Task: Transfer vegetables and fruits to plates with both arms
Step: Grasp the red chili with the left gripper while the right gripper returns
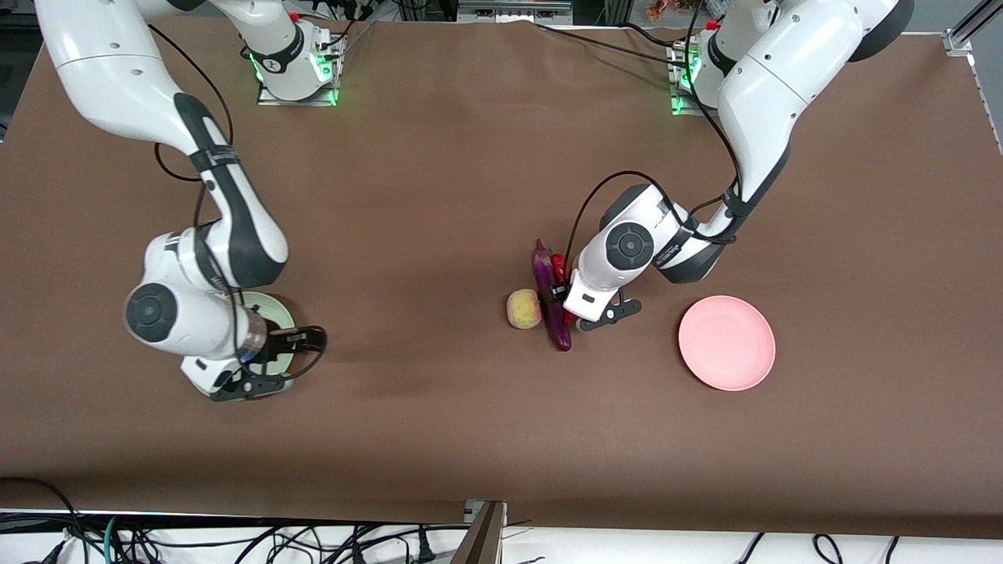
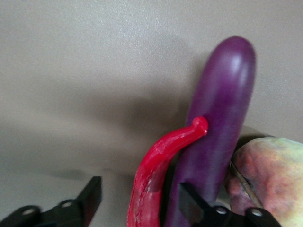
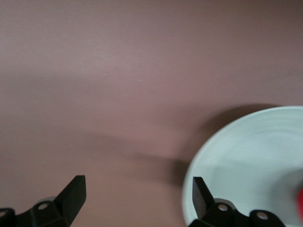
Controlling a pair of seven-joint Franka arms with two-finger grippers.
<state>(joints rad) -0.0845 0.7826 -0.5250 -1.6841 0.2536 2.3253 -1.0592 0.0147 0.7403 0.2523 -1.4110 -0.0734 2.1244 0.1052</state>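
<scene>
Left pincer [image 2: 139, 205]: fingers spread, straddling the red chili pepper [image 2: 156, 175], not yet clenched; apparently lined up to lift it. Eggplant [image 2: 218, 123] touches the chili alongside; peach-like fruit [image 1: 524, 309] sits just beside the eggplant, mid-surface. Pink plate [image 1: 726, 342] lies near, toward the left arm's end, bare.

Right pincer [image 3: 137, 196]: released, empty, over the rim of the mint green plate [image 3: 246, 156]; a red sliver shows on that plate, likely the pomegranate-like fruit.
</scene>
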